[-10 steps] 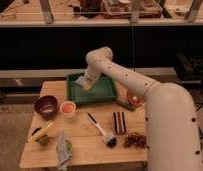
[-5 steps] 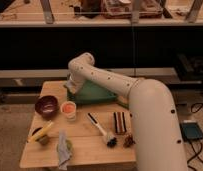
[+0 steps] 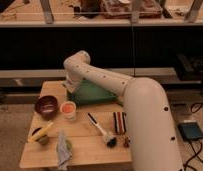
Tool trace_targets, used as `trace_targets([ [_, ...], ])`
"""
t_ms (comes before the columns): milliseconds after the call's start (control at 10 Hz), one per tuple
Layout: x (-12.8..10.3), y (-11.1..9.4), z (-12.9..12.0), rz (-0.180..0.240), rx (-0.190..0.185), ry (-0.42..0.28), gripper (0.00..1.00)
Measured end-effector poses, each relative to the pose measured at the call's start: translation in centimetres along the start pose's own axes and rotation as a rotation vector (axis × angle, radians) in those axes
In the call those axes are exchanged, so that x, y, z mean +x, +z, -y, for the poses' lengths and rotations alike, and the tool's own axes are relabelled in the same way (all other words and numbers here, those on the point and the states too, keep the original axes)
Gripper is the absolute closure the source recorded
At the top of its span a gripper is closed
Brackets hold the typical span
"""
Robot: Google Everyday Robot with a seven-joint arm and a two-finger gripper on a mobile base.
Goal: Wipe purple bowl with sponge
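Note:
The purple bowl (image 3: 46,106) stands on the left of the wooden table (image 3: 90,151), dark maroon with a lighter inside. My arm reaches in from the lower right and bends down over the left end of the green tray (image 3: 97,93). The gripper (image 3: 70,88) hangs at that corner, right of and behind the bowl and apart from it. It is shut. The wrist covers its fingertips, so I cannot tell whether anything is held. The sponge is not in view.
A small white cup with an orange inside (image 3: 68,108) sits just right of the bowl. Nearer the front lie a yellow block (image 3: 41,132), a grey-blue rag (image 3: 62,149), a brush (image 3: 100,129) and a striped dark object (image 3: 119,122). Dark shelving runs behind the table.
The arm has swung left, from over the middle of the green tray to its left end, closer to the purple bowl.

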State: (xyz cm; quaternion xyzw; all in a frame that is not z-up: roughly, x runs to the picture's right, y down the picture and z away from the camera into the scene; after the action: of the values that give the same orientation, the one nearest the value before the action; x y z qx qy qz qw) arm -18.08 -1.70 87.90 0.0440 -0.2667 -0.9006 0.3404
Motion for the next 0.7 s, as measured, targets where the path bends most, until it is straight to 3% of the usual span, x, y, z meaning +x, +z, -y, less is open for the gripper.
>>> trace_targets([
  [200, 3.6, 0.0, 3.1, -0.008, 0.013, 0.075, 0.97],
  [700, 4.4, 0.0, 3.9, -0.01, 0.017, 0.09, 0.97],
])
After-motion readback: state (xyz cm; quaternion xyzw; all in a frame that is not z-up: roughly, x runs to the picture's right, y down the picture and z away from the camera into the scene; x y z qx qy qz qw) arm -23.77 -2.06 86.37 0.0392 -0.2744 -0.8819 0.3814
